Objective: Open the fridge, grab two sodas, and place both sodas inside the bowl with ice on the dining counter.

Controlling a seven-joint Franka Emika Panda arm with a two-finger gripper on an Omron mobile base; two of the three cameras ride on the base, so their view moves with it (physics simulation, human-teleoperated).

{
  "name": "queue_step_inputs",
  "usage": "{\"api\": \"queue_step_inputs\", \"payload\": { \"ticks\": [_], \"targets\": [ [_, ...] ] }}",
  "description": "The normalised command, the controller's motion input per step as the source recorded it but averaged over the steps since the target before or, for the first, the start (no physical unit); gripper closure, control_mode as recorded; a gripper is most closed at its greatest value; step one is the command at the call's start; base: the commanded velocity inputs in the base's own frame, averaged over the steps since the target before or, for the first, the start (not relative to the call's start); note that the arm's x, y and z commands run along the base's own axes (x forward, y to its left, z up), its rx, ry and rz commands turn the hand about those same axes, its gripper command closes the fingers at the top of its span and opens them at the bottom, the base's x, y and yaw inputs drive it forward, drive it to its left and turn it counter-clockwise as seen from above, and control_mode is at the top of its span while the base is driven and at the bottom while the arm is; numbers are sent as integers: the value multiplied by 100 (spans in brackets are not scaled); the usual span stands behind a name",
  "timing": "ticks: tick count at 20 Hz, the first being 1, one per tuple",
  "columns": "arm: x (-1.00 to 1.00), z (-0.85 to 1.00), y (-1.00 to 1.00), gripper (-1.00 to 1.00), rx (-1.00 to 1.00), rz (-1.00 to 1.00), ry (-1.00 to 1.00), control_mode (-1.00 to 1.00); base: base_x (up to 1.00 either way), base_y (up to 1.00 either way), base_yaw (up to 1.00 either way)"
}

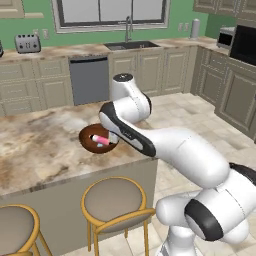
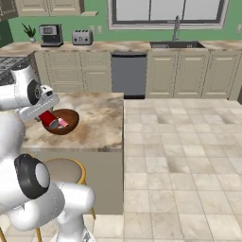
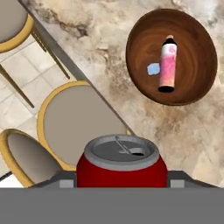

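Observation:
My gripper (image 3: 121,177) is shut on a red soda can (image 3: 121,164) with a grey pull-tab top, one finger on each side. In the right base view the soda can (image 2: 47,118) hangs in the gripper (image 2: 46,115), just above the near-left rim of the reddish-brown bowl (image 2: 72,116). The bowl (image 3: 140,39) stands on the marble dining counter (image 3: 183,131) close to its edge. A pink soda bottle (image 3: 167,64) with a dark cap lies inside it beside a pale ice cube (image 3: 153,69). In the left base view my forearm hides part of the bowl (image 1: 86,136). The fridge is out of view.
Round stools with yellow frames (image 1: 112,200) (image 3: 74,122) stand under the counter's near edge. The wall counter with the sink (image 1: 131,45), a dishwasher (image 1: 89,80), a toaster (image 2: 82,37) and a coffee machine (image 2: 51,35) runs along the back. Tiled floor (image 2: 179,151) lies open to the right.

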Motion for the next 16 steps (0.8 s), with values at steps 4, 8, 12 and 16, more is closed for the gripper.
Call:
{"api": "queue_step_inputs", "payload": {
  "ticks": [4, 8, 12, 16],
  "targets": [
    [59, -36, 34, 100, -8, 12, 7, -100, 0, 0, 0],
    [57, -33, 29, 100, -7, 12, 6, -100, 0, 0, 0],
    [57, -37, 22, 100, -8, 11, 7, -100, 0, 0, 0],
    [56, -37, 14, 100, -7, 11, 7, -100, 0, 0, 0]
  ]
}}
